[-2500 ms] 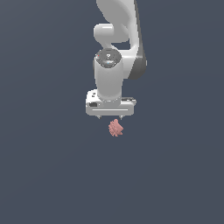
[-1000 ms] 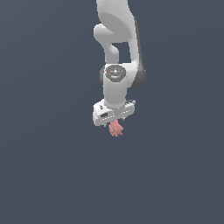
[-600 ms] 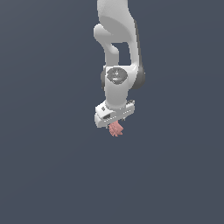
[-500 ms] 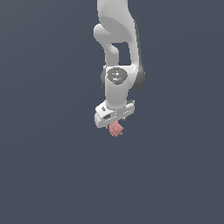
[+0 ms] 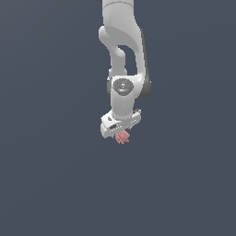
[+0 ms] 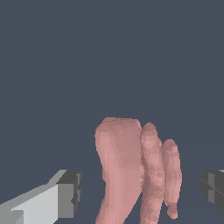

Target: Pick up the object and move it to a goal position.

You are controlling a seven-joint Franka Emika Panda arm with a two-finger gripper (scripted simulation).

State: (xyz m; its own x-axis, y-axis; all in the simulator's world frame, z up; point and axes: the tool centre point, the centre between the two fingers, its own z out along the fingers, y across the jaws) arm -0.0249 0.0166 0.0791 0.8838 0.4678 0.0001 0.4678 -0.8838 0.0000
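While the arm (image 5: 120, 55) hangs down, its jaws stand open around the pink object (image 6: 135, 175).

I can read no text, label, brand, number or sign anywhere in either view. My white arm housing carries no lettering that I can make out, and the plain dark grey surroundings bear no markings.
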